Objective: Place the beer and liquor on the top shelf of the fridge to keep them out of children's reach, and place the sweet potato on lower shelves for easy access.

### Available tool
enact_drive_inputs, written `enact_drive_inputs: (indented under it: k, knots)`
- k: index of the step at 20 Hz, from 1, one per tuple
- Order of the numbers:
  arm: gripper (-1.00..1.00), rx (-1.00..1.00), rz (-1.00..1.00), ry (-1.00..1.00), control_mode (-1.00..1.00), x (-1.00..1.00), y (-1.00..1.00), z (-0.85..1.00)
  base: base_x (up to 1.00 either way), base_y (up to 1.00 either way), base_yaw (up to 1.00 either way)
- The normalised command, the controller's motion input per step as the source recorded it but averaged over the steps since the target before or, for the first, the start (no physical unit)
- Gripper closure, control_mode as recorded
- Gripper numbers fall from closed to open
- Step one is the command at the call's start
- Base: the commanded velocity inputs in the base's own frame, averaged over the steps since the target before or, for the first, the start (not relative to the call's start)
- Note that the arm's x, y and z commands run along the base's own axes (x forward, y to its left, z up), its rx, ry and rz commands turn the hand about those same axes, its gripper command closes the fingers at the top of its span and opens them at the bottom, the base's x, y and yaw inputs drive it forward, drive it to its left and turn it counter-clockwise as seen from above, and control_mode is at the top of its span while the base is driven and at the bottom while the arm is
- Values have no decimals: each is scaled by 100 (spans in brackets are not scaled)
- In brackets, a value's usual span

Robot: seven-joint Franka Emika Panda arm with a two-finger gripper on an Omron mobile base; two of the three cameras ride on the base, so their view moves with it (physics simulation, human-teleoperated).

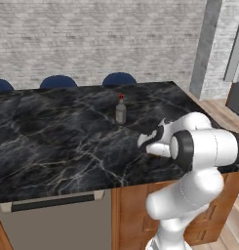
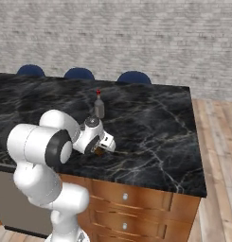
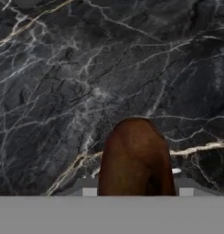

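- Two of the task's things are on my screens: the liquor [image 1: 121, 110], standing upright on the black marble counter [image 1: 52, 141], and the sweet potato [image 3: 136, 160], down by the gripper.
- From my hand camera I see the sweet potato as a reddish-brown oblong lump rising from the bottom edge, lying on the counter and sitting right between the two finger tips.
- From the right base camera I see the gripper [image 2: 99, 150] low over the counter near its front edge, with a small brown patch of the sweet potato showing just beneath the white hand.
- From the left base camera the hand is partly hidden behind the arm's big elbow joint; I can make out the gripper [image 1: 151, 148] close to the marble surface.
- I read the claw as open around the sweet potato: the lump fills the gap between the tips, though the tips themselves sit at the very edge of my hand picture.
- The liquor stands behind the gripper, further onto the counter, apart from the hand.
- Three blue chair backs [image 1: 119, 79] show along the counter's far side, before a pale brick wall [image 1: 91, 34].
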Motion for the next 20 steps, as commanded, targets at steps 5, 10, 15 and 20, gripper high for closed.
enact_drive_inputs:
  k: [5,10,15,20]
  knots:
    - [100,7,22,-44,-100,-54,0,96,0,0,0]
    - [100,1,15,-29,-100,-58,3,100,0,0,0]
    - [100,-1,5,-17,-100,-53,26,100,0,0,0]
    - [100,-12,0,-2,-100,-49,38,100,0,0,0]
